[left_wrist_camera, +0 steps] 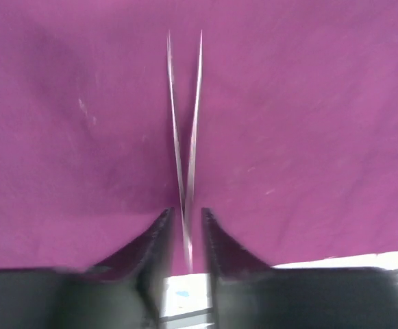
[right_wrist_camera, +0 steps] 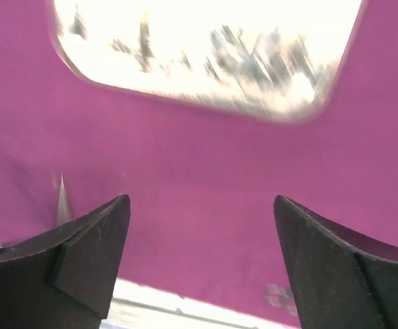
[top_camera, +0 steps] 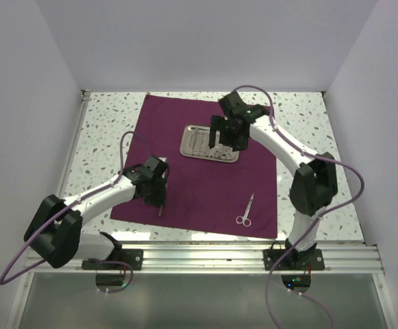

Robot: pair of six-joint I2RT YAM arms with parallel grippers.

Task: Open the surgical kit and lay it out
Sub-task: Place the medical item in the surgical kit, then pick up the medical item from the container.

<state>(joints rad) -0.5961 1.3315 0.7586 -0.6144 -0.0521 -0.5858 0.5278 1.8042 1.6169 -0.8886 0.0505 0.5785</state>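
Observation:
The surgical kit's purple cloth [top_camera: 205, 188] lies spread flat on the table. On its far half sits the steel tray [top_camera: 185, 141] with thin instruments [top_camera: 211, 146] in it. Scissors [top_camera: 245, 211] lie on the cloth's near right part. My left gripper [top_camera: 159, 205] is low over the near left part; its jaws [left_wrist_camera: 188, 216] stand slightly apart around the rear end of the tweezers [left_wrist_camera: 185, 123], which lie on the cloth and point away, with a gap at each side. My right gripper [top_camera: 225, 140] hovers wide open [right_wrist_camera: 202, 202] over the cloth beside the tray [right_wrist_camera: 205, 55], holding nothing.
The speckled tabletop [top_camera: 103, 130] shows round the cloth, with white walls on three sides. A metal rail [top_camera: 253, 255] runs along the near edge by the arm bases. The scissors' rings [right_wrist_camera: 277, 296] show blurred near my right finger.

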